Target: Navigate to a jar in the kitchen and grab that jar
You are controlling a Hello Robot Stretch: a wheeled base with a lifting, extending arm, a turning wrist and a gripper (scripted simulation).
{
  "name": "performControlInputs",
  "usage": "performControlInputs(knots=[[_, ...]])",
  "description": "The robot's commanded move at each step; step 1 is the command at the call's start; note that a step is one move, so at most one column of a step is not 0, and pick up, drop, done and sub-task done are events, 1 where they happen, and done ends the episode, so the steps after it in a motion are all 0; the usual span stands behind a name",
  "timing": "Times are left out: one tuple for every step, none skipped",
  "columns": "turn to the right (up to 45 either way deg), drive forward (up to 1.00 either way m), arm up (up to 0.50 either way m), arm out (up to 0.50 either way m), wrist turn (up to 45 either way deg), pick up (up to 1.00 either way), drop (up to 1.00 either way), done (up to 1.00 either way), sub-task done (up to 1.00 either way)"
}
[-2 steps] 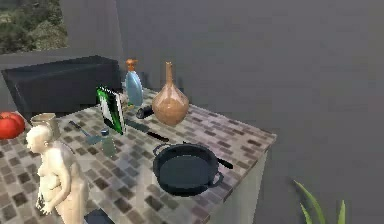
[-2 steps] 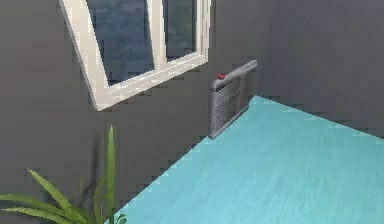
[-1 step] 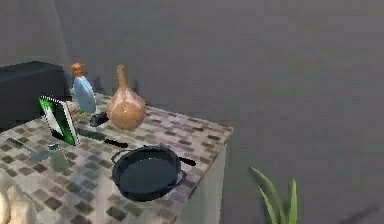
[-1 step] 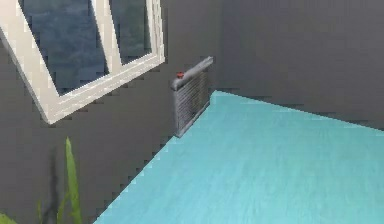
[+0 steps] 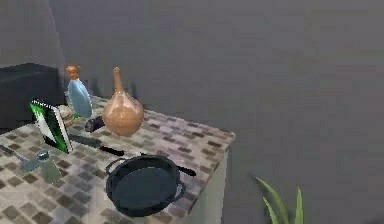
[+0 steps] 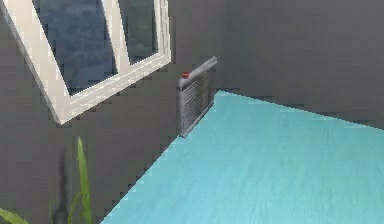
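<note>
A brown long-necked jar [image 5: 121,110] stands on a brown and beige tiled countertop [image 5: 205,140] in the forward view's left half. Just left of it stands a pale blue bottle with a brown stopper [image 5: 78,95].
A black frying pan [image 5: 146,184] lies near the counter's front corner, and a green-edged book [image 5: 50,124] leans at the left beside a dark knife [image 5: 100,145]. A green plant [image 5: 280,205] grows right of the counter. In the arm side view are a window [image 6: 95,45], a grey radiator [image 6: 196,96] and teal floor [image 6: 270,165].
</note>
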Motion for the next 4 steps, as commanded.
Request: performControlInputs(knots=[[-45.0,0.00,0.00,0.00,0.0,0.00,0.00,0.00,0.00],[-45.0,0.00,0.00,0.00,0.0,0.00,0.00,0.00,0.00],[-18.0,0.00,0.00,0.00,0.0,0.00,0.00,0.00,0.00],[0.0,0.00,0.50,0.00,0.0,0.00,0.00,0.00,0.00]])
